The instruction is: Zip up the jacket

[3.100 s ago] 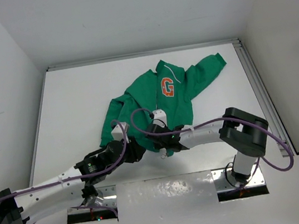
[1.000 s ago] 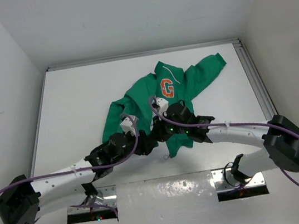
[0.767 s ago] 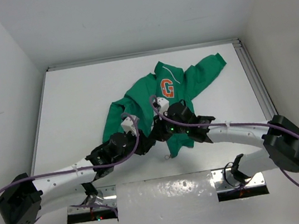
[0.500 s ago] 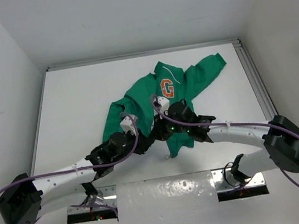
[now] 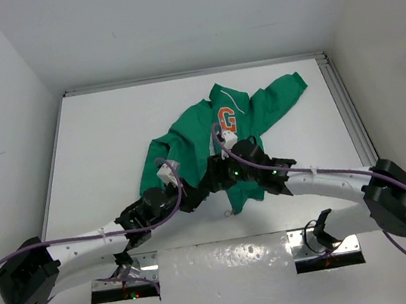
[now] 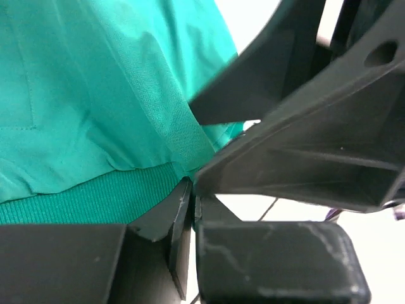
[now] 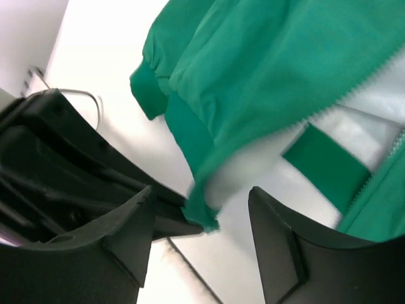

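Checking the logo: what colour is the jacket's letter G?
The G is orange, edged white; best in the top view.

Hem of the jacket [image 5: 189, 135] hidden under left gripper [image 5: 194, 197] and right gripper [image 5: 217, 182] from above, zipper pull in sight.

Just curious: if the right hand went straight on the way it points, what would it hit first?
Probably the jacket: its green bottom edge lies just ahead of the open right hand, though depth is unclear.
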